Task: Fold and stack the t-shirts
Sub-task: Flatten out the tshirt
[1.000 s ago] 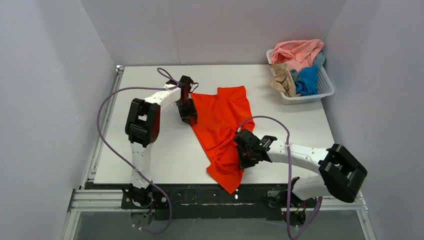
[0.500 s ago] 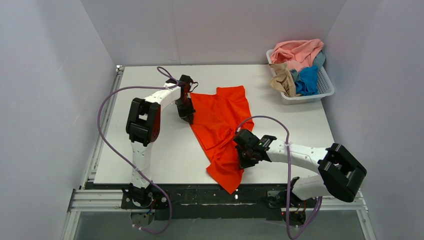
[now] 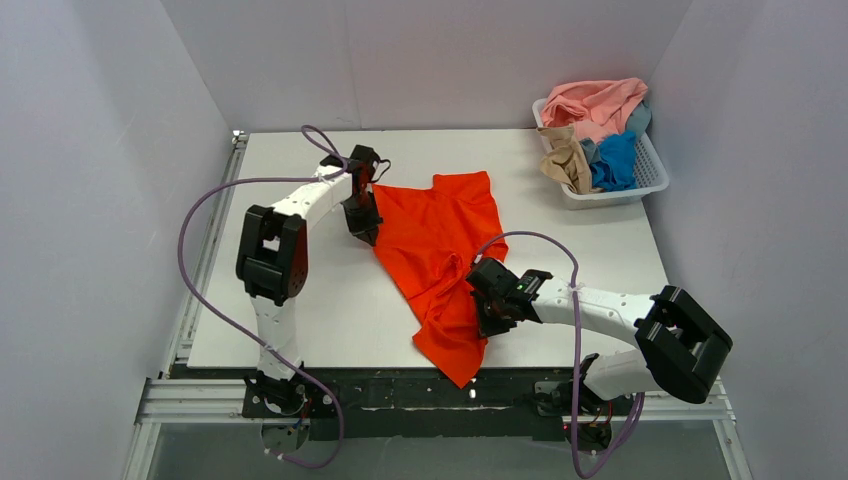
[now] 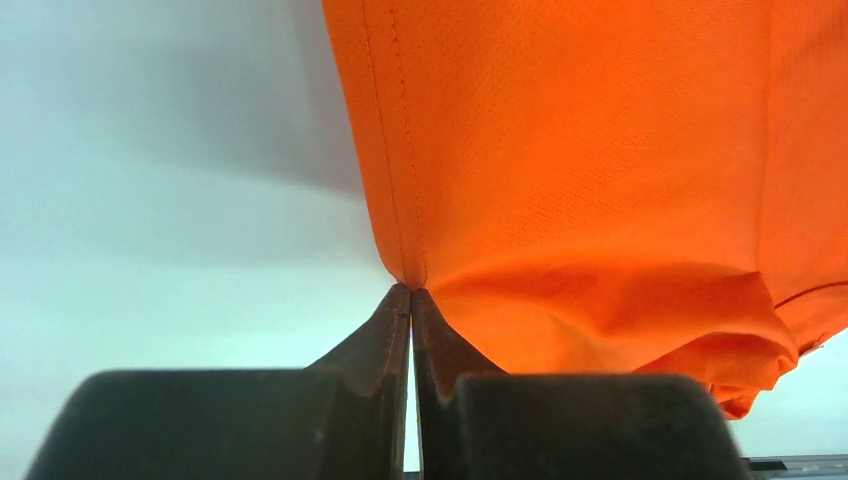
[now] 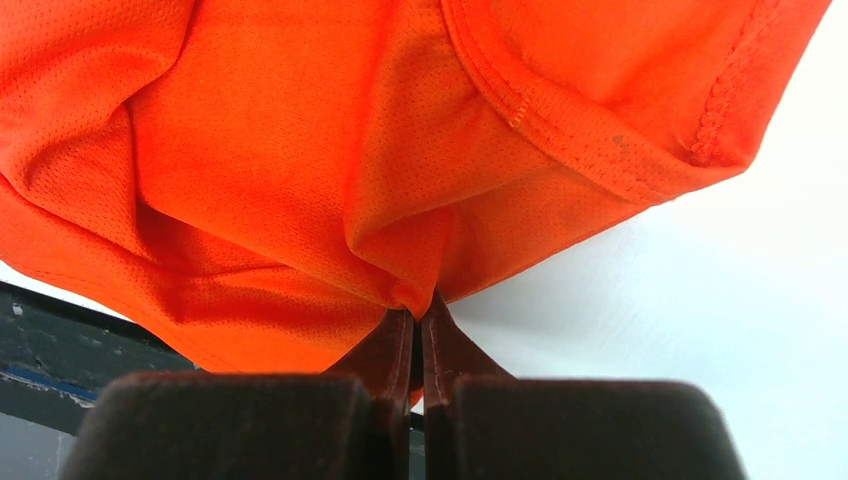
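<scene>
While the white table [image 3: 300, 300] sits between plain grey walls [image 3: 90, 180], the right gripper [image 5: 417, 312], low near the front edge, pinches the orange-red t-shirt [image 3: 440, 240]. Farther back, the outstretched left gripper [image 4: 410, 292] clamps its hem. Other t-shirts [image 3: 598, 130] fill the far basket [image 3: 655, 172].

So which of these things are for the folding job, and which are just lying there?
For the job:
- orange-red t-shirt, pinched by the left gripper and the right gripper
- pink t-shirt, tan t-shirt and blue t-shirt, heaped together

Just there:
- white basket, which holds those three
- table
</scene>
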Available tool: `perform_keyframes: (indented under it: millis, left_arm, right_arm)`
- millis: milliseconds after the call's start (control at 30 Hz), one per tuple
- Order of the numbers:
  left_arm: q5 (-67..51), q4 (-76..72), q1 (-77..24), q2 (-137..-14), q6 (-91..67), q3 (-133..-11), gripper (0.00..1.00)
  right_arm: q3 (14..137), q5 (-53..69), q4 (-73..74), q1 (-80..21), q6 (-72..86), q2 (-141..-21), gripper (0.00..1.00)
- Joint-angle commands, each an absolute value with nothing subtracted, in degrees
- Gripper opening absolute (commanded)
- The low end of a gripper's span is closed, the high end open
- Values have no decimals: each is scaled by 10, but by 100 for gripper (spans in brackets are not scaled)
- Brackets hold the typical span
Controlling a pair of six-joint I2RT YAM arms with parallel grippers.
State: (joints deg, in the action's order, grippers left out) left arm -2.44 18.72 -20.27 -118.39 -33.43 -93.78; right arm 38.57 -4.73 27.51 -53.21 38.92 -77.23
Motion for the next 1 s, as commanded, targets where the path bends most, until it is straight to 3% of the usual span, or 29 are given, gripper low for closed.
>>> perform_keyframes:
  millis: [0,400,700,733,800,833,867,933,967]
  left_arm:
    - [38,278,-186,-1089,-330,-877,0]
    - [131,316,-57,-964,-333,-698,0]
    - [272,428,61,-936,-357,-696,0]
    - [262,440,68,-943,-353,-713,16]
    - [219,434,69,-948,-336,-739,68]
    - [193,425,69,-946,-331,-748,83]
    - [176,420,69,-942,-328,-757,95]
    - [138,415,69,-926,-322,-774,98]
    - [97,408,69,-915,-319,-777,98]
  right_arm:
    - [369,-74,310,-530,396,-798,1]
    - [367,-70,313,-529,400,-805,1]
    - [385,-68,319,-530,378,-809,1]
    - [387,-68,320,-529,377,-809,1]
    - [394,-68,320,-529,374,-809,4]
    - [399,-69,324,-529,371,-809,7]
    - [409,-74,331,-529,370,-810,9]
    - [428,-91,352,-529,367,-807,17]
    - [440,-100,363,-529,367,-804,27]
